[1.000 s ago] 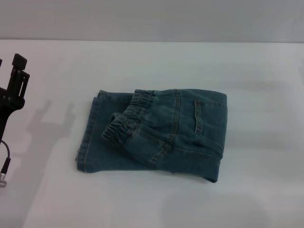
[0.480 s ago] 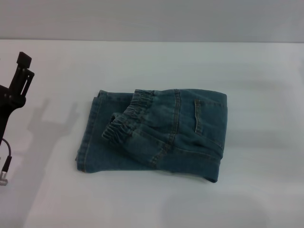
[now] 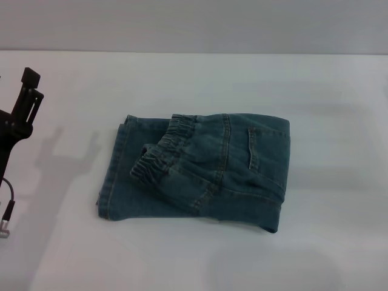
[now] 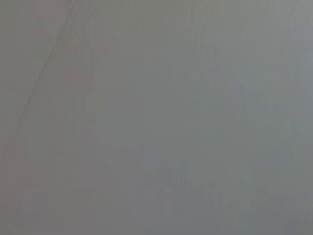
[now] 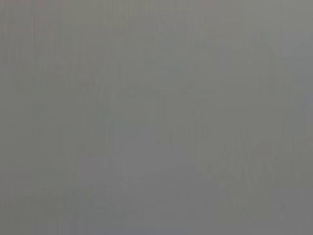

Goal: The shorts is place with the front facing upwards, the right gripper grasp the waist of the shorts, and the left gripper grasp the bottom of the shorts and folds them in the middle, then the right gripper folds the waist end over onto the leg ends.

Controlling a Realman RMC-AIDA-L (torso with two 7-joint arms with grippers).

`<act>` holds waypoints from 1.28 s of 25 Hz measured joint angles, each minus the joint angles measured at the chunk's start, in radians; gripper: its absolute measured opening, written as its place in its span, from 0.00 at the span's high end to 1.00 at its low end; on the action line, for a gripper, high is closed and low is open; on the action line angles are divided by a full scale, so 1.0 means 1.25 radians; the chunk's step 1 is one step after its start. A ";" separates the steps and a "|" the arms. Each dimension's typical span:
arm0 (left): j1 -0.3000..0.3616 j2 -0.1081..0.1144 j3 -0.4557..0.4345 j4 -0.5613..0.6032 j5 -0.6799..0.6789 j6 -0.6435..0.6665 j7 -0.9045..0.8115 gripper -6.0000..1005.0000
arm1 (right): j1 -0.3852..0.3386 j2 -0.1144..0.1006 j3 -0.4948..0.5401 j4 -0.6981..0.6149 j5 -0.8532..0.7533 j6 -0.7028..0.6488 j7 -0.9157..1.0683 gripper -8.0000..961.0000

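The blue denim shorts [image 3: 206, 173] lie folded in a compact rectangle in the middle of the white table [image 3: 200, 79]. The elastic waist [image 3: 159, 151] rests on top, reaching toward the leg ends [image 3: 112, 179], whose stitched hems form the bundle's left edge. My left gripper [image 3: 13, 82] stands raised at the table's far left, well away from the shorts, open and holding nothing; only one black finger [image 3: 28, 91] shows fully. My right gripper is out of view. Both wrist views show only flat grey.
A thin cable with a small metal plug [image 3: 5, 227] hangs below the left arm at the left edge. Bare white table surrounds the shorts on every side, and a grey wall [image 3: 194, 24] rises behind the far edge.
The left gripper has opened a little wider but stayed in place. The shorts have not moved.
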 joint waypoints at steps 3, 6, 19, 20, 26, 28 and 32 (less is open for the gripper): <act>0.001 0.000 0.000 0.000 0.000 0.000 0.000 0.24 | 0.000 0.000 0.000 0.004 0.001 -0.001 0.000 0.41; 0.001 0.000 0.000 0.000 0.000 0.000 0.000 0.25 | 0.001 0.000 0.000 0.005 0.001 -0.001 0.000 0.42; 0.000 0.000 -0.003 0.000 0.000 -0.001 0.000 0.31 | 0.002 0.000 0.000 0.008 0.001 -0.001 0.000 0.42; 0.000 0.000 -0.003 0.000 0.000 -0.001 0.000 0.32 | 0.002 0.000 0.000 0.008 0.001 -0.001 0.000 0.42; 0.004 0.000 -0.001 0.000 0.000 -0.001 0.000 0.34 | 0.002 0.000 0.000 0.011 0.001 -0.001 0.003 0.42; 0.004 0.000 0.000 0.000 0.000 -0.001 0.000 0.35 | 0.002 0.000 0.000 0.012 0.001 -0.001 0.003 0.42; 0.005 0.000 0.000 0.000 0.000 -0.001 0.000 0.39 | 0.002 0.000 0.000 0.013 0.001 -0.001 0.004 0.42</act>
